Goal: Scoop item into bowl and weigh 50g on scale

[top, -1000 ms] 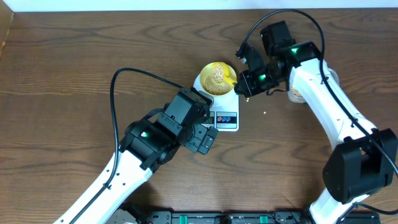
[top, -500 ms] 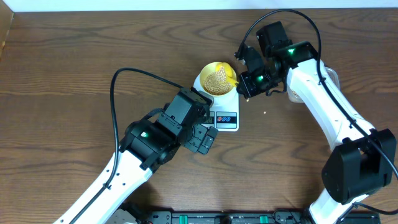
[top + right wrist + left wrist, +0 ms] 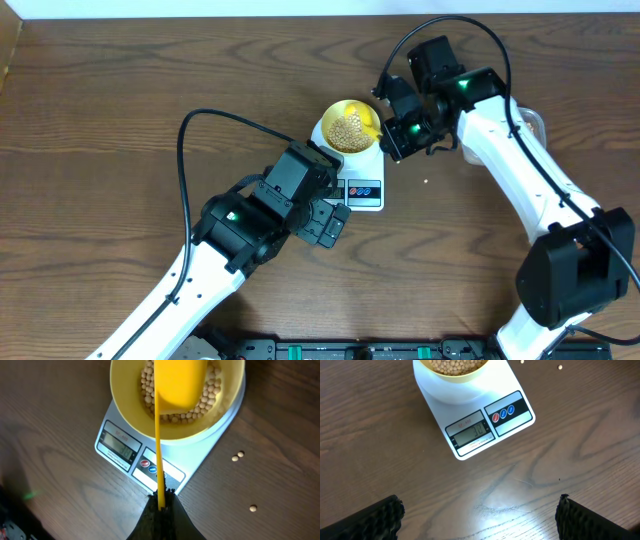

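The pale-yellow bowl (image 3: 350,124) stands on the white scale (image 3: 356,165) and holds many tan beans (image 3: 210,395). The scale's display (image 3: 470,432) and its red and blue buttons (image 3: 503,414) show in the left wrist view. My right gripper (image 3: 161,502) is shut on the handle of the yellow scoop (image 3: 180,380), whose head is tipped over the bowl (image 3: 130,405). My left gripper (image 3: 479,515) is open and empty, low over the table just in front of the scale.
A few loose beans (image 3: 238,456) lie on the wooden table right of the scale, one more (image 3: 428,181) shows in the overhead view. A clear tub (image 3: 530,125) with beans is partly hidden behind my right arm.
The scoop has tipped further over the bowl and the heap of beans in it has spread out flatter. My right wrist has shifted slightly up and left. The left arm has not moved.
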Motion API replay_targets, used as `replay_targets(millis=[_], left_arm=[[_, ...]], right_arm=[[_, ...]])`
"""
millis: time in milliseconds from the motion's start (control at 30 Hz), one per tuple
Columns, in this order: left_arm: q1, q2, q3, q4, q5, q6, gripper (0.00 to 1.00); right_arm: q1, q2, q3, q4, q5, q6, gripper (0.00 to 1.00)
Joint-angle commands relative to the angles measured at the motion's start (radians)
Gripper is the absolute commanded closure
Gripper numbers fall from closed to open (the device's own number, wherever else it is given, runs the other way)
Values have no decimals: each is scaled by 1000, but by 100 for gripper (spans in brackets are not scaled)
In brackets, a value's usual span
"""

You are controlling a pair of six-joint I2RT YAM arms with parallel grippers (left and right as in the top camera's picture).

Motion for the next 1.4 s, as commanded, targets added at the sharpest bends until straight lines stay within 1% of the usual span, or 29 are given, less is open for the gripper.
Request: replay_targets(millis=[0,633,1367], left_arm=[[3,0,23,-2,-2,9,1],[3,0,23,-2,-2,9,1],[3,0,23,-2,-2,9,1]], right_arm=[[11,5,26,-2,5,-36,99],[11,-9,30,-13,28,-65,99],[11,-11,38,-23,23,-64,99]])
